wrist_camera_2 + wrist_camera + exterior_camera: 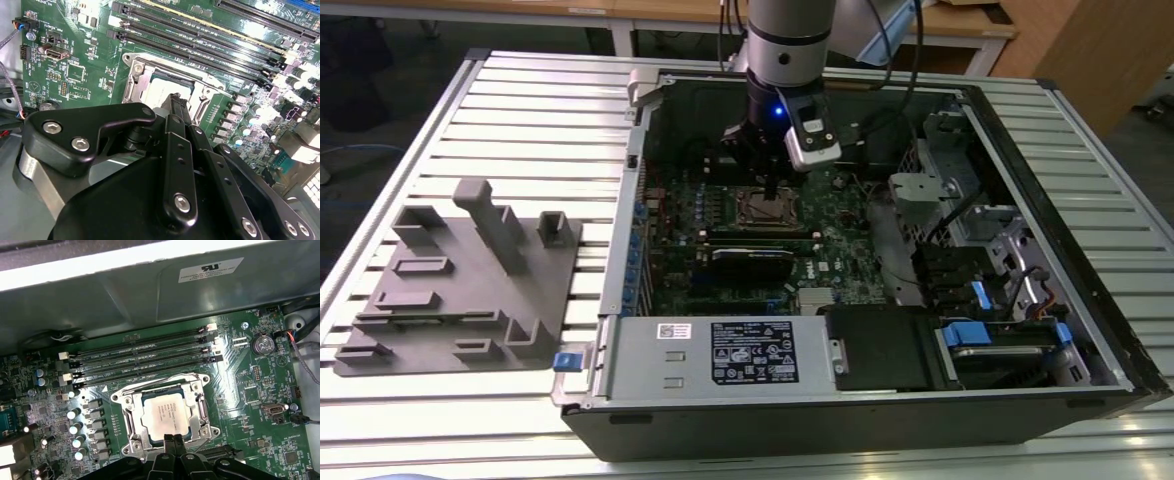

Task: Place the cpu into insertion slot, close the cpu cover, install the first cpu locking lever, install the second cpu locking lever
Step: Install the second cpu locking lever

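Chip: silver-grey square cpu (164, 415), print illegible, lay within thin silvery cpu cover (201, 407).
Gripper: black gripper (173, 439), tips pressed together, hung at cpu's edge.

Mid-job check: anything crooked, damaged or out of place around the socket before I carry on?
Nothing stands out. The cpu looks square in the insertion slot, with the cpu cover framing it evenly. The hand is at the slot's edge.
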Controlling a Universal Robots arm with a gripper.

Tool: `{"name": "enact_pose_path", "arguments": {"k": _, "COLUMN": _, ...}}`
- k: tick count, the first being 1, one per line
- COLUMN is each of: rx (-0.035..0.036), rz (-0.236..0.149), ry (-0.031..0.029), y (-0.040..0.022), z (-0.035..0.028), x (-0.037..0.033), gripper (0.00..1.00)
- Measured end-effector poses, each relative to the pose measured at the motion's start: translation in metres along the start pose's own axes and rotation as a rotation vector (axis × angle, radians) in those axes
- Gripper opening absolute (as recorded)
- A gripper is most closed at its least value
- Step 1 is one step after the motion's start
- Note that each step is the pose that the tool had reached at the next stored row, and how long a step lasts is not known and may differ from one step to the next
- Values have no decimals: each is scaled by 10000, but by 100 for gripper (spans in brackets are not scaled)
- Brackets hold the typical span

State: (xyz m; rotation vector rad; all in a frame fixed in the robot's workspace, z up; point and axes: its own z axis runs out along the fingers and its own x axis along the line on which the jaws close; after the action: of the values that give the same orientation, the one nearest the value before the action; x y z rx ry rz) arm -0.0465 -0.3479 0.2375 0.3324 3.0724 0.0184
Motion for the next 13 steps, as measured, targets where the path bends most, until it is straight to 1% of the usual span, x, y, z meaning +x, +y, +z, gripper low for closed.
{"name": "enact_pose_path", "arguments": {"k": 4, "rx": 2, "rz": -1, "ry": 1, "y": -2, "z": -2, "x": -1, "gripper": 11}}
{"name": "enact_pose_path", "arguments": {"k": 9, "rx": 2, "rz": -1, "ry": 1, "y": -26, "z": -1, "x": -6, "gripper": 11}}
{"name": "enact_pose_path", "arguments": {"k": 13, "rx": 1, "rz": 1, "ry": 0, "y": -30, "z": -1, "x": -7, "gripper": 11}}
